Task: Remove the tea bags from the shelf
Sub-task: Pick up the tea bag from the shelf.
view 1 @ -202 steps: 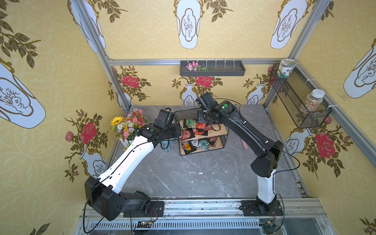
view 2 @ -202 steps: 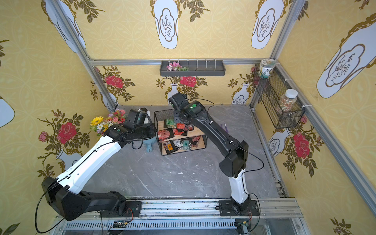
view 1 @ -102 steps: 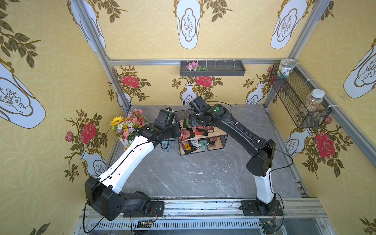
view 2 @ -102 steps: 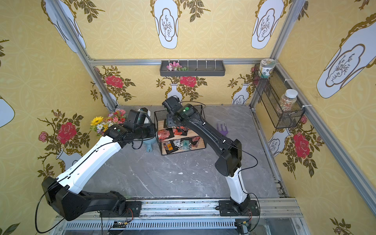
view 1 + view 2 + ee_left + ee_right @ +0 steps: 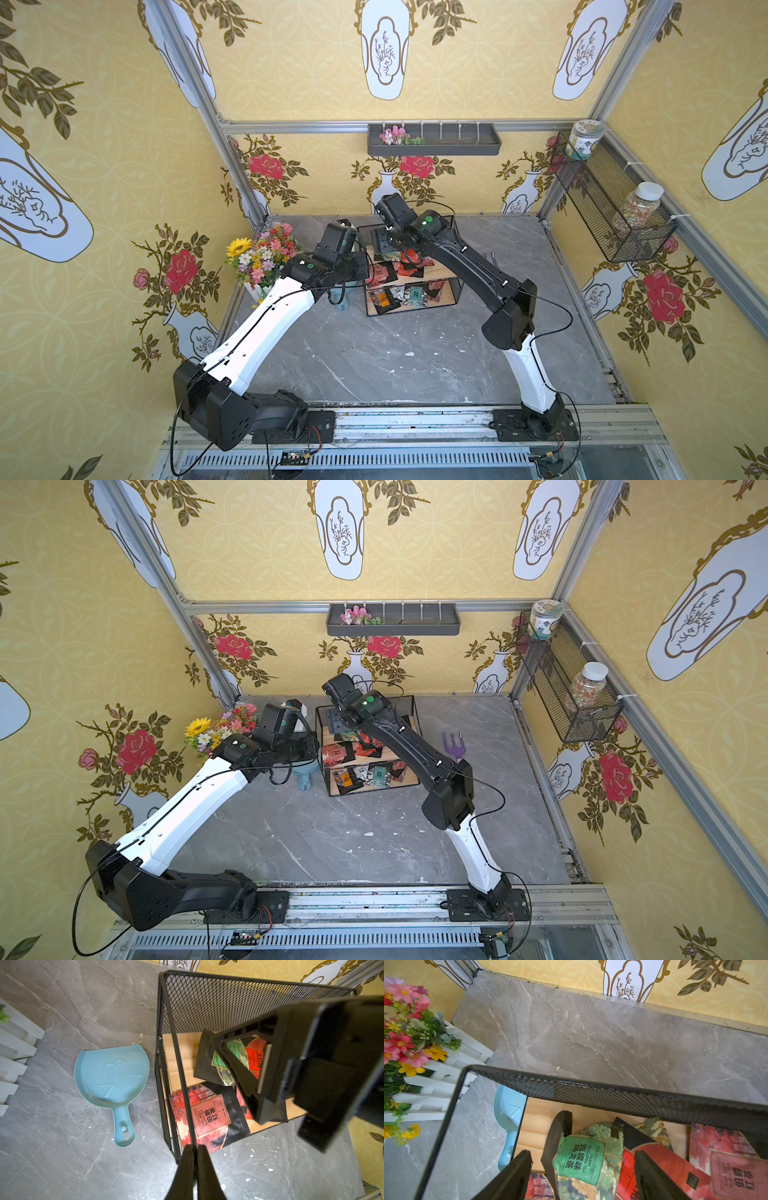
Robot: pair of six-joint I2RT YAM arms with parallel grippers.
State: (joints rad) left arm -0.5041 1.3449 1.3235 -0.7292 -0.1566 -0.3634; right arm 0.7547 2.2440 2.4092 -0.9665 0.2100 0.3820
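gaping right end effector (image 5: 581,1154), over green tea bag (image 5: 579,1164)

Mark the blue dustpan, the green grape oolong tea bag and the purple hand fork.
blue dustpan (image 5: 112,1076), left wrist view, on the flat middle of its pan.
green grape oolong tea bag (image 5: 579,1159), right wrist view, on its green label.
purple hand fork (image 5: 455,746), in a top view, on its middle.

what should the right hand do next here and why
Probably lower the right hand a little and close it on the green grape oolong tea bag. Its jaws stand open on either side of that bag, which lies on the upper board of the shelf with one black edge curled upward, so it looks the easiest to pinch. Nothing is held yet.
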